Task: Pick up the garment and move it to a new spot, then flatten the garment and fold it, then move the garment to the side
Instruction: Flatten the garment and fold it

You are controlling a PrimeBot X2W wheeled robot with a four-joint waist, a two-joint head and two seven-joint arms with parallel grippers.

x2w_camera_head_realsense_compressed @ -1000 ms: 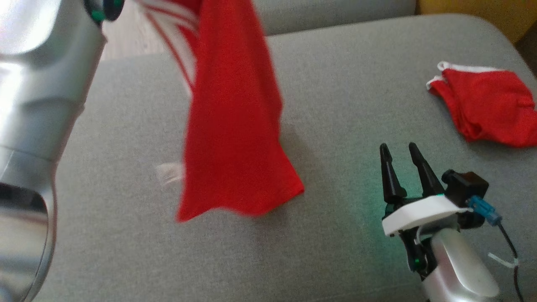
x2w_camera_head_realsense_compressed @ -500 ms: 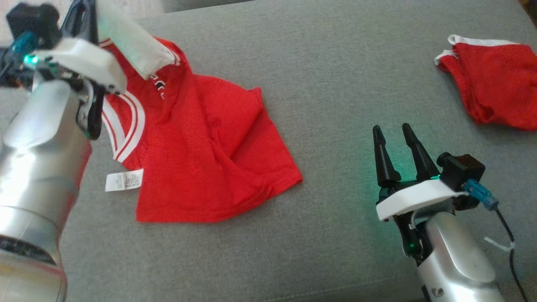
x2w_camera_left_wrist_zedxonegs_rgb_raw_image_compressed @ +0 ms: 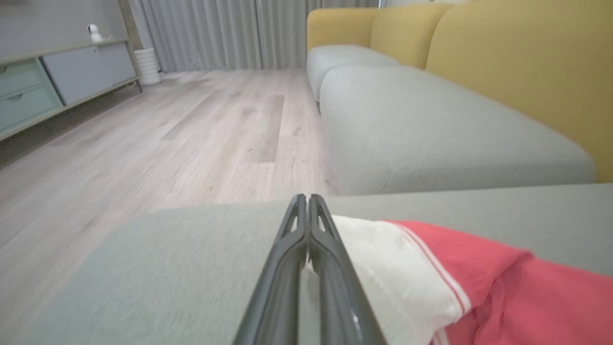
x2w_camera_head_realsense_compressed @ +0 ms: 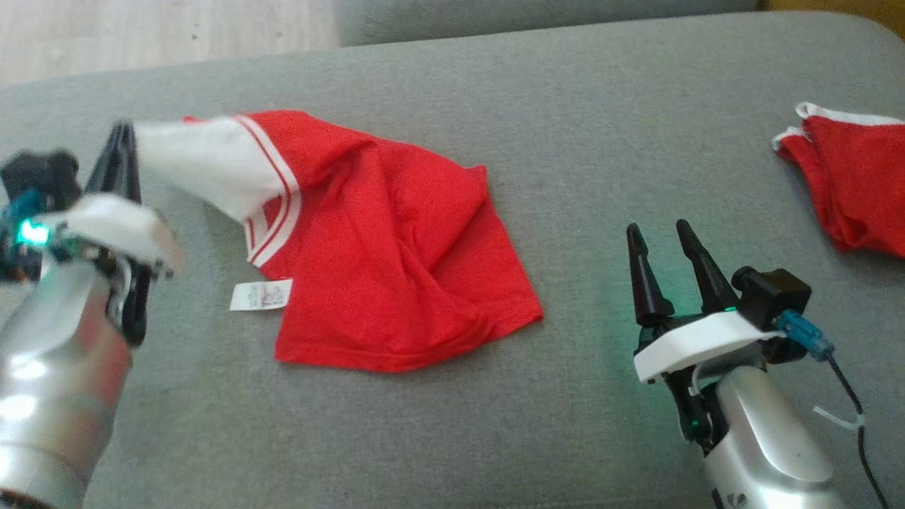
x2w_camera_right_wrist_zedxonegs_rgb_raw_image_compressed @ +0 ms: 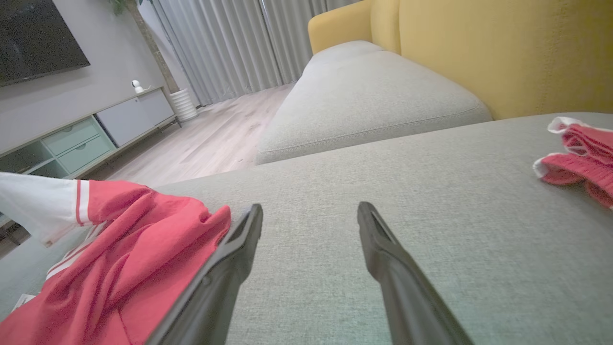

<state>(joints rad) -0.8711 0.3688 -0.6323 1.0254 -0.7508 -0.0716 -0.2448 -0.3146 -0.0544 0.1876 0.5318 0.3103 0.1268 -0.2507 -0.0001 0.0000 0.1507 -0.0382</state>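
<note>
The garment [x2w_camera_head_realsense_compressed: 403, 247] is a red shirt with white sleeves and a white tag, lying crumpled on the grey sofa cushion [x2w_camera_head_realsense_compressed: 565, 106]. My left gripper [x2w_camera_head_realsense_compressed: 121, 134] is at the cushion's left side, shut on the white sleeve [x2w_camera_head_realsense_compressed: 205, 166], which stretches toward it. In the left wrist view the closed fingers [x2w_camera_left_wrist_zedxonegs_rgb_raw_image_compressed: 335, 268] pinch white cloth, and the garment [x2w_camera_left_wrist_zedxonegs_rgb_raw_image_compressed: 517, 287] trails off to the right. My right gripper [x2w_camera_head_realsense_compressed: 661, 233] rests open to the right of the shirt, holding nothing. From its wrist the right gripper [x2w_camera_right_wrist_zedxonegs_rgb_raw_image_compressed: 309, 213] points across bare cushion, with the garment [x2w_camera_right_wrist_zedxonegs_rgb_raw_image_compressed: 119, 249] at the left.
A second red piece with white trim [x2w_camera_head_realsense_compressed: 855, 184] lies bunched at the cushion's far right, also seen as red cloth [x2w_camera_right_wrist_zedxonegs_rgb_raw_image_compressed: 579, 158] from the right wrist. Wooden floor [x2w_camera_head_realsense_compressed: 141, 32] lies beyond the cushion's left edge. A yellow backrest [x2w_camera_right_wrist_zedxonegs_rgb_raw_image_compressed: 503, 52] rises behind.
A second ago the garment hung in the air from my raised left gripper. It now lies on the cushion, and the left gripper has come down low at the left. The head camera shifted; the right arm stayed.
</note>
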